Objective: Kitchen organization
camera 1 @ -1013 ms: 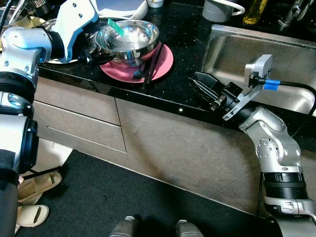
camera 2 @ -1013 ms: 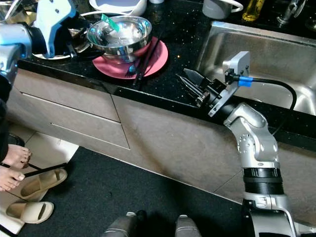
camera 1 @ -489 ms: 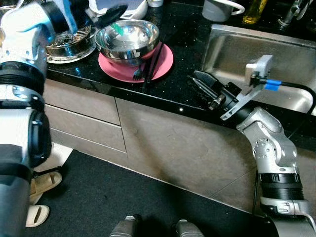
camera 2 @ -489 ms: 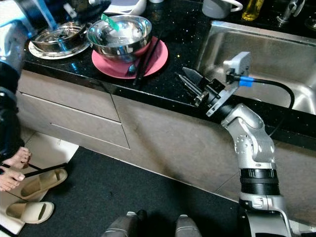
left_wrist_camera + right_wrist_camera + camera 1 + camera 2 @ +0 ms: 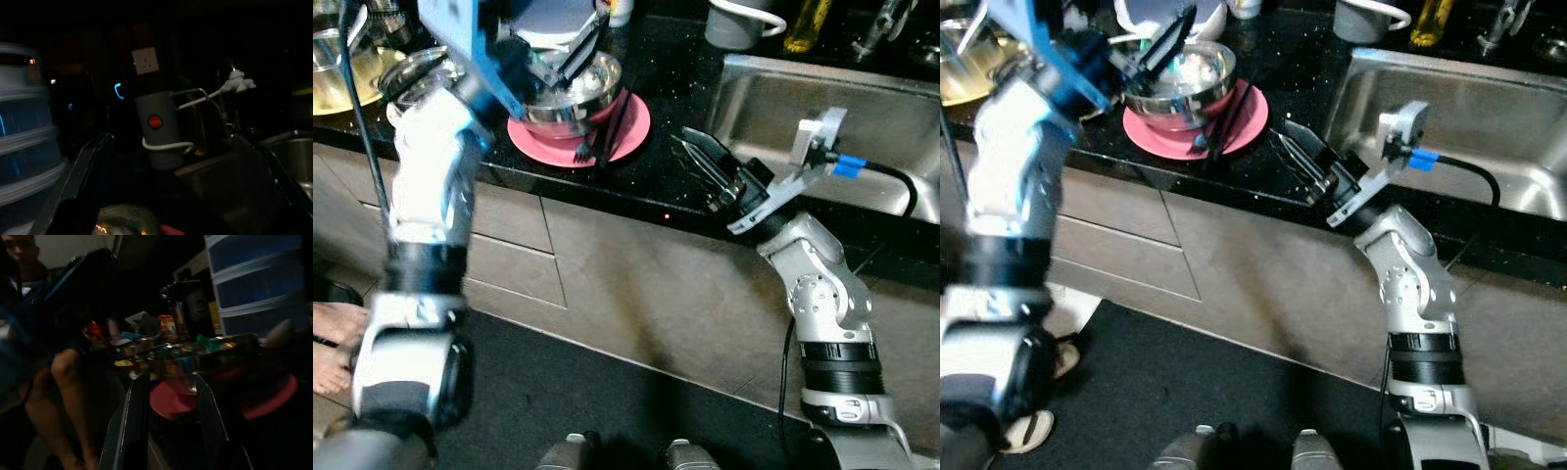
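Now | left gripper (image 5: 1167,41) open above steel bowl (image 5: 1185,76) | right gripper (image 5: 700,162) open, empty, over counter (image 5: 656,176)

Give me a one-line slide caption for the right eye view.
Left gripper open above the steel bowl on the pink plate; right gripper open over the black counter.

Left arm raised and bent forward, its left gripper (image 5: 1167,39) with fingers parted. Right arm bent upward at the elbow, right gripper (image 5: 700,162) fingers slightly apart, holding nothing.

Home kitchen: black counter (image 5: 666,176), steel sink (image 5: 862,127)
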Available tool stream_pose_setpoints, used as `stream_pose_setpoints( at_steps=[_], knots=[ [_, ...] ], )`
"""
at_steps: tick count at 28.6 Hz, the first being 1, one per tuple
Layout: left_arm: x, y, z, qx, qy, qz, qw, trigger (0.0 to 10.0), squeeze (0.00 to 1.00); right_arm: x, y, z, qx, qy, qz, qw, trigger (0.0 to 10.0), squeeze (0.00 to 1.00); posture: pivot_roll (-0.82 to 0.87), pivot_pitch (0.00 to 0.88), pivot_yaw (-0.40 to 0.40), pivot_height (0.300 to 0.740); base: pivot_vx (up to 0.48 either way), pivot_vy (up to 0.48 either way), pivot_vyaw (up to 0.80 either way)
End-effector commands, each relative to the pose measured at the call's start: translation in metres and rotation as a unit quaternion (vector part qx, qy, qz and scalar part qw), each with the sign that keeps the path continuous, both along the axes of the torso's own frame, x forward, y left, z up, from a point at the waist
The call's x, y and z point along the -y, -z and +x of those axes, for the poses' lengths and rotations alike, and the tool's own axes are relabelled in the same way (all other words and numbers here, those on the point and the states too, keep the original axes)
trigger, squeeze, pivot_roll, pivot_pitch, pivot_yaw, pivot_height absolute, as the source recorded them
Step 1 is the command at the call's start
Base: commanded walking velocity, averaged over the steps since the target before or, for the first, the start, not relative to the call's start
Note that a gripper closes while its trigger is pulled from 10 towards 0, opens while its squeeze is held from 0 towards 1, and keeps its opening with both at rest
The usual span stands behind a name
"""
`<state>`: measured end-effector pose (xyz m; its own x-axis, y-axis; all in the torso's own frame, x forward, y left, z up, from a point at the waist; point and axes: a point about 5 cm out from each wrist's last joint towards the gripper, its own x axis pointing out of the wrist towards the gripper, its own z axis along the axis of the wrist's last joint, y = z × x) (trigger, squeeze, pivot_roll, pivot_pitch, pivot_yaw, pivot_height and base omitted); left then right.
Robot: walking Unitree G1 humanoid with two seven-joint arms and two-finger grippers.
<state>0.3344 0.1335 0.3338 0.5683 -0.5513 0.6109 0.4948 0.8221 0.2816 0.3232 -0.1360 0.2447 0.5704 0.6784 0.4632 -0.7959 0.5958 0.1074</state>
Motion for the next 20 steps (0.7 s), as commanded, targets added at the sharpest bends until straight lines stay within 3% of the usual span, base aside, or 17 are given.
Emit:
stream_pose_setpoints(
  at_steps=[1, 3, 10, 20],
  knots=[
    [0.001, 0.003, -0.007, -0.007, -0.014, -0.015, 1.0, 10.0, 0.0, -0.004, -0.006, -0.001, 0.015, 0.0, 0.007, 1.0, 10.0, 0.0, 0.01, 0.098, 0.017, 0.74, 0.0, 0.0, 0.0],
    [-0.005, 0.017, -0.018, -0.034, -0.047, -0.043, 0.997, 10.0, 0.0, -0.008, -0.007, 0.002, 0.015, 0.012, 0.02, 1.0, 10.0, 0.0, 0.02, 0.093, 0.014, 0.74, 0.0, 0.0, 0.0],
    [-0.016, 0.041, -0.036, -0.078, -0.092, -0.039, 0.992, 10.0, 0.0, -0.009, -0.004, 0.005, 0.009, 0.025, 0.025, 0.999, 10.0, 0.0, 0.03, 0.087, 0.012, 0.74, 0.0, 0.0, 0.0],
    [-0.015, 0.043, -0.044, -0.094, -0.094, -0.043, 0.99, 10.0, 0.0, -0.013, -0.003, 0.005, 0.01, 0.022, 0.024, 0.999, 10.0, 0.0, 0.02, 0.084, 0.01, 0.74, 0.0, 0.0, 0.0]
  ],
)
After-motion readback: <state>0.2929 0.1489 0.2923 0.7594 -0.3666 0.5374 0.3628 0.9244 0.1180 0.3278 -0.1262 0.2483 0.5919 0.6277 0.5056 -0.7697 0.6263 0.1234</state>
